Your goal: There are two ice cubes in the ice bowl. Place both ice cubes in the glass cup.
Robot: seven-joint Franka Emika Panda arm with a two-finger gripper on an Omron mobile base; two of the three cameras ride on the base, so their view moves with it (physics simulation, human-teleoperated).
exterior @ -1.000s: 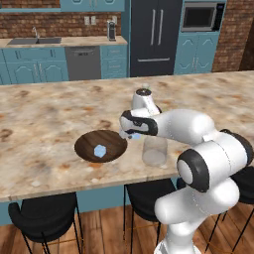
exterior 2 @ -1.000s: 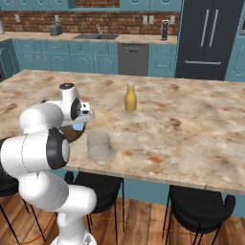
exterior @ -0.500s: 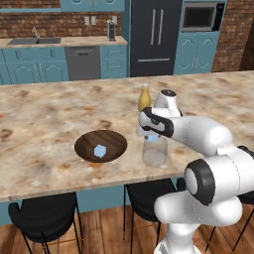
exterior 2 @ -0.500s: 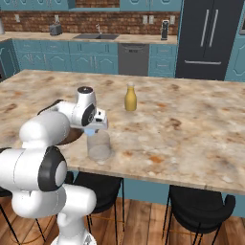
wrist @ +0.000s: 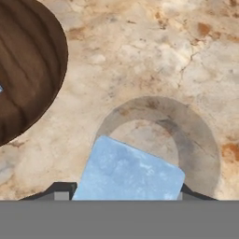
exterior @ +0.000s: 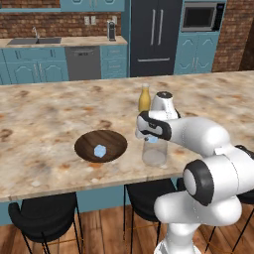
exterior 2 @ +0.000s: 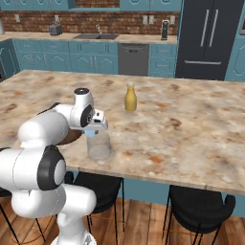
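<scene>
First cube poised over the glass cup

The pincer (exterior: 152, 139) clamps one ice cube (wrist: 128, 172) directly above the glass cup (exterior: 155, 151); the other ice cube (exterior: 100, 151) lies in the ice bowl (exterior: 100, 145) just beside it on the tabletop (exterior: 44, 134). Releasing off-centre could bounce the cube off the rim.

The tool (exterior: 152, 139) hangs over the cup (exterior: 155, 152), its fingertips closed on an ice cube. In the hand view, the cube (wrist: 128, 172) between them is cut off at the bottom, and so are the fingers. The bowl (wrist: 25, 65) runs off that view's left edge, and from the right base camera the arm hides most of it.
</scene>
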